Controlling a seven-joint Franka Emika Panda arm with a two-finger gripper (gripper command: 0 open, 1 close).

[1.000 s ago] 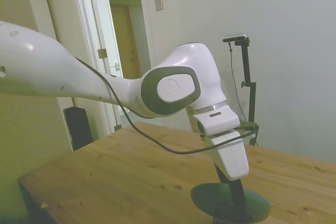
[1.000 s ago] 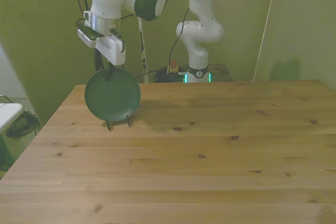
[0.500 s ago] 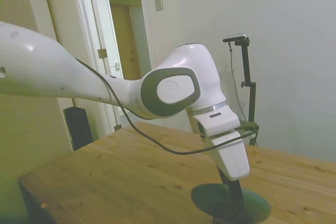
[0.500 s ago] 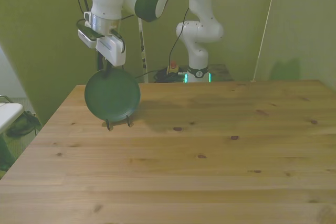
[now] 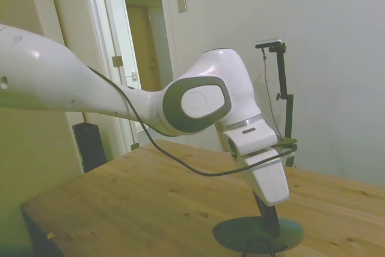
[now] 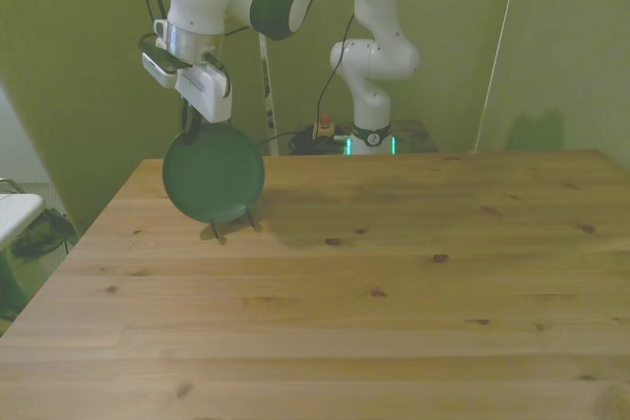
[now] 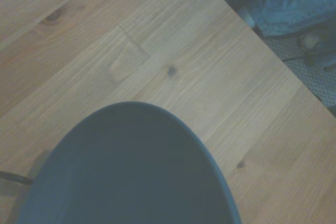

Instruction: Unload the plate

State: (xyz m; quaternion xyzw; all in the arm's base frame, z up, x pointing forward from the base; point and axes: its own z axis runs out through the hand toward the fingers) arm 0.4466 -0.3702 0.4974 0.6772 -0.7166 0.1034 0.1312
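The dark grey-green plate (image 6: pixel 214 175) stands on edge at the table's far corner, on the front view's left, over a small black wire rack (image 6: pixel 236 231) whose legs show beneath it. My gripper (image 6: pixel 197 129) comes down from above and is shut on the plate's upper rim. From the side, the plate (image 5: pixel 240 233) looks nearly edge-on, with the gripper (image 5: pixel 269 215) clamped on it and the rack (image 5: pixel 258 247) just below. Up close in the wrist view, the plate (image 7: pixel 126 177) fills the lower part of the picture.
The wooden table (image 6: pixel 374 282) stretches out toward the front view's right and toward the camera. Its left edge (image 6: pixel 94 233) runs close beside the plate. Past the table's edge the wrist view shows blue cloth (image 7: pixel 294 1) on the floor.
The plate has shifted slightly toward the front view's right. From the side it now looks flatter. The rack's legs have shifted the same way.
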